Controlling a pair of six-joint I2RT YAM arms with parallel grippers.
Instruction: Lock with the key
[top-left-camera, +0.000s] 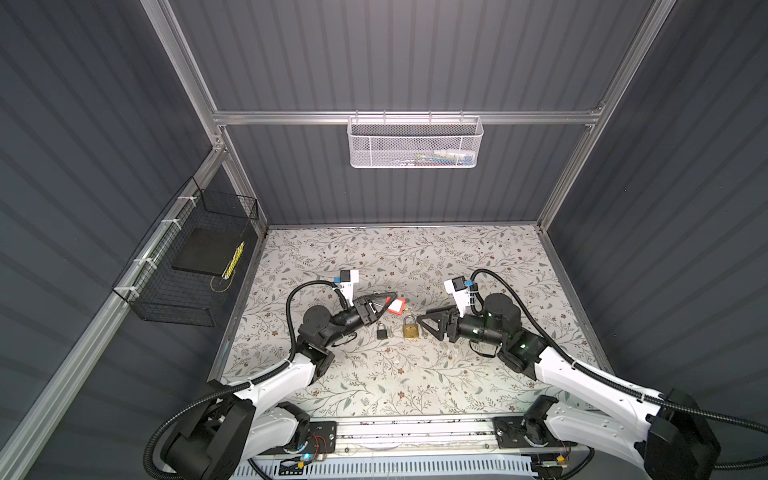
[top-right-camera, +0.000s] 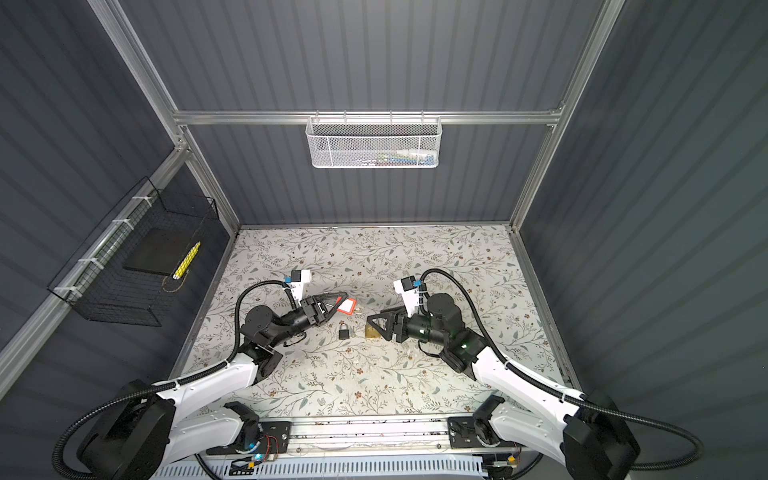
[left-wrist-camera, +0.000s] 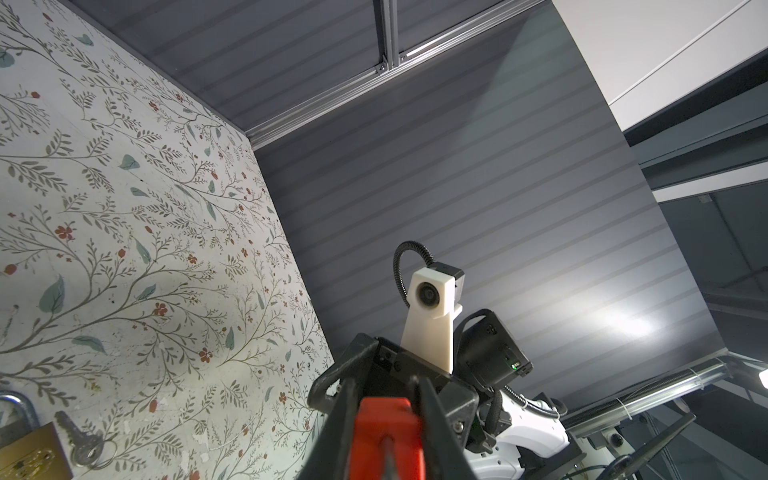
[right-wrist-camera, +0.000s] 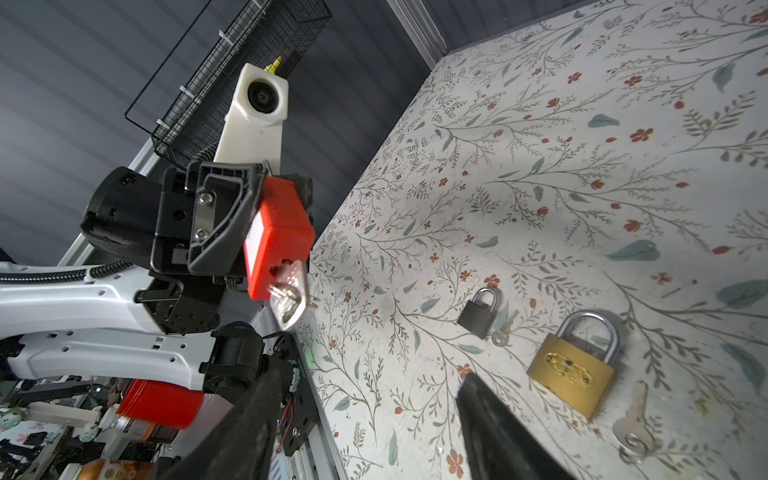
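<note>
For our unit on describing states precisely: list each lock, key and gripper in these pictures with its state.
Red padlock: held up, a key in its keyhole.
Left gripper: shut on the red padlock.
Right gripper: open, empty.
Black padlock: on the table, shackle closed, small key loose beside it.
Brass padlock: on the table, shackle closed, large key loose beside it.

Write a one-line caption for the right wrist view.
Left gripper grips red padlock, key inserted; black padlock and brass padlock lie on the floral table.
</note>
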